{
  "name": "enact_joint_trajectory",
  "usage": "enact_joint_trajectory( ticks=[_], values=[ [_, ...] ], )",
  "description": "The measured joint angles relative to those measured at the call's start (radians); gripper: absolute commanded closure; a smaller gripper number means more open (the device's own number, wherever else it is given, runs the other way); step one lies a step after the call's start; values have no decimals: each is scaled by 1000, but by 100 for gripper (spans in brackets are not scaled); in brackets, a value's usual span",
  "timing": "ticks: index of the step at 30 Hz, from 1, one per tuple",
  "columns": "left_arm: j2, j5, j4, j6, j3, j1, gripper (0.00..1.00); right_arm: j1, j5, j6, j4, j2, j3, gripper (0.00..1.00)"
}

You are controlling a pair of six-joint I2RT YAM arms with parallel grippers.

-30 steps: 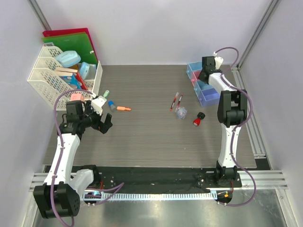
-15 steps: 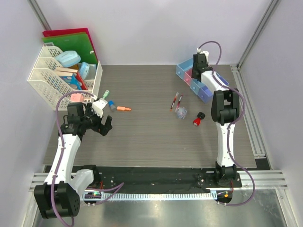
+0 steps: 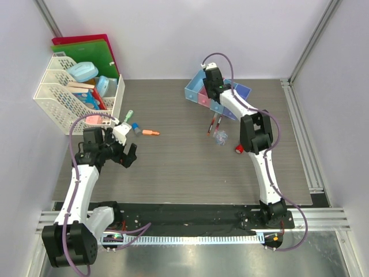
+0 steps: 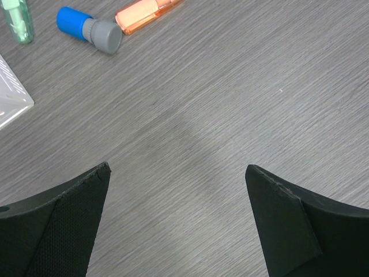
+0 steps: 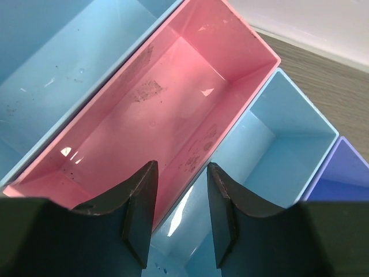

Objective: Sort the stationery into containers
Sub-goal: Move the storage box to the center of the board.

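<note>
A: Left hand [image 4: 177,168] is hanging released over the desk [image 3: 184,167], well left of the bins [image 3: 196,88], holding nothing. Pens [image 3: 214,123] are lying just this side of the bins.
B: Right hand [image 5: 180,167] is clenching the bins' pink-blue wall. I'm fearing that narrow grip slipping, the row swinging onto the pens.

The row of bins [image 5: 173,98] runs light blue, pink, light blue, then purple-blue. The counter [image 4: 202,115] is grey with a fine wood grain. On it are an orange marker [image 4: 147,10], a blue-capped grey piece [image 4: 89,29] and a translucent green piece [image 4: 17,20].
</note>
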Motion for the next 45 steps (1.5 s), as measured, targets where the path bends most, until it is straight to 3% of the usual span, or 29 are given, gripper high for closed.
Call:
enact_joint_trajectory(
  ticks=[21, 33, 45],
  values=[
    [-12, -20, 4, -2, -28, 0, 0, 167, -89, -321, 11, 5, 11, 55],
    [-12, -26, 5, -6, -28, 0, 0, 198, -111, -408, 48, 5, -8, 55],
    [-28, -26, 5, -17, -36, 0, 0, 211, -130, -452, 109, -58, -129, 53]
  ],
)
